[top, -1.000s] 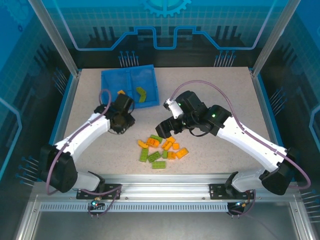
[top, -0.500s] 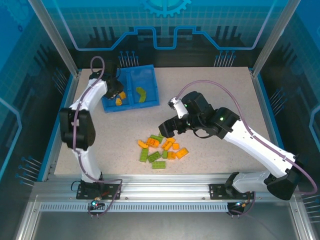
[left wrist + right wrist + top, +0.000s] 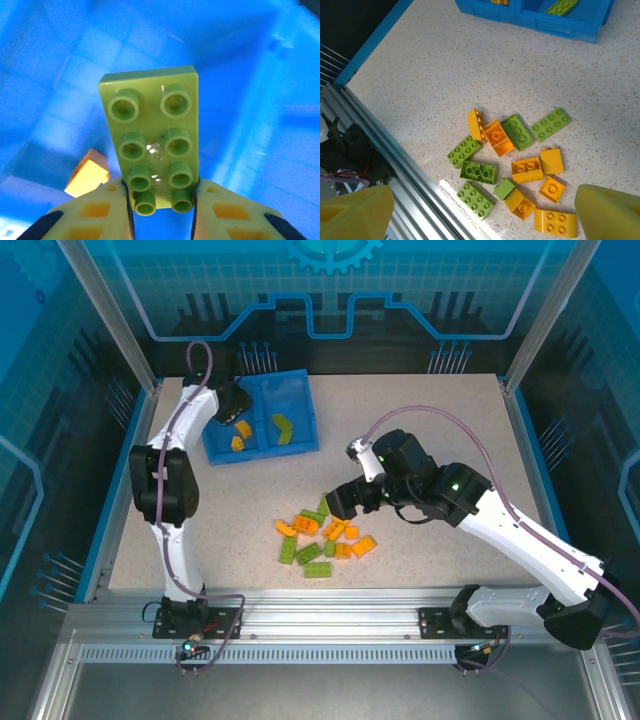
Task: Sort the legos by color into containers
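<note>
Over at the far left of the table (image 3: 440, 420), the left arm stretches up to the blue tray (image 3: 268, 454). Seen from above, the left gripper (image 3: 232, 407) hangs over the tray's left compartment (image 3: 220, 448). From its wrist camera I can see the two yellow fingers (image 3: 92, 220) clamped on the near end of a lime green brick (image 3: 152, 125). It is a two-by-four piece held studs toward the lens, with blue tray plastic all around behind it. Below and to the left of it, an orange brick (image 3: 87, 174) lies on the tray floor. From above, two orange bricks (image 3: 240, 430) sit in the left compartment. A couple of green bricks (image 3: 283, 430) lie in the right compartment (image 3: 295, 400), across the central divider (image 3: 258, 415).

Toward the middle of the table, nearer the arm bases, the loose pile of legos (image 3: 322, 538) is spread out. Orange and lime green are mixed, and several pieces touch. The right wrist camera shows roughly a dozen of them, well apart from the tray.

Just right of the pile's far edge, the right gripper (image 3: 340, 502) hovers above the table with its jaws spread wide. Its yellow fingertips (image 3: 355, 212) sit at opposite lower corners of its own view, with nothing held between them and the bricks lying below.
</note>
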